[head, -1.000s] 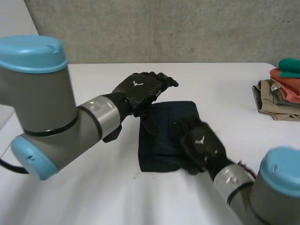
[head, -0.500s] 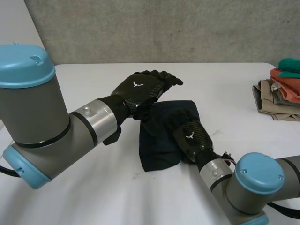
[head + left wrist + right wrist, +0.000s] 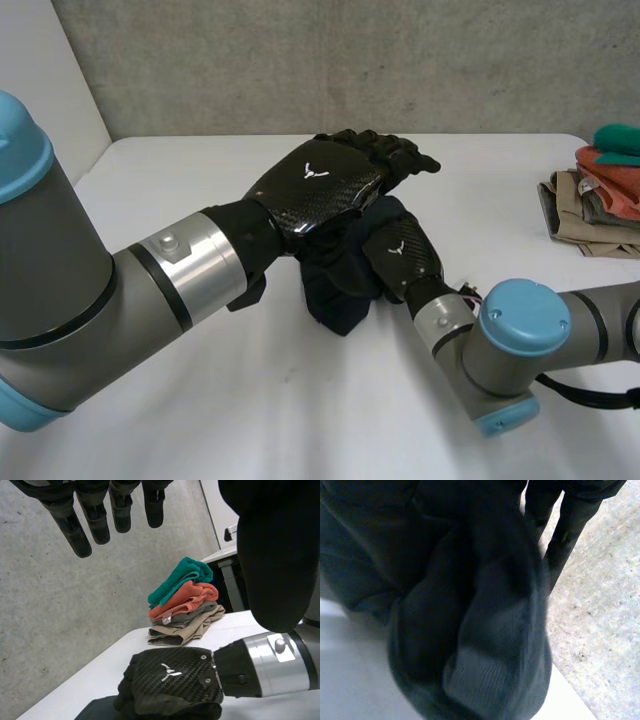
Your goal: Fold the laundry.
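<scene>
Far out from the stack of folded clothes (image 3: 603,190) (teal on top, then orange, grey and tan) at the edge of the white table (image 3: 180,170): a dark navy cloth (image 3: 335,298), bunched into a raised lump on the tabletop. Well apart from the stack, with bare table between.

Black right hand (image 3: 400,255) on the side of the lump that faces the stack. Fingers curled into the fabric, clamped on a gathered fold. From the right wrist, the cloth (image 3: 470,630) hanging in thick, rounded folds under the palm. From the left wrist, the carbon-patterned back of the right hand (image 3: 172,675) nearer than the stack (image 3: 182,610), knuckles bent down into the cloth (image 3: 100,711).

Black left hand (image 3: 335,185) over the lump and over the right hand, its arm reaching in from the side away from the stack. Fingers (image 3: 97,525) straight and slightly spread, tips pointing toward the stack's side of the table, nothing held. Cannot tell whether its underside touches the cloth.
</scene>
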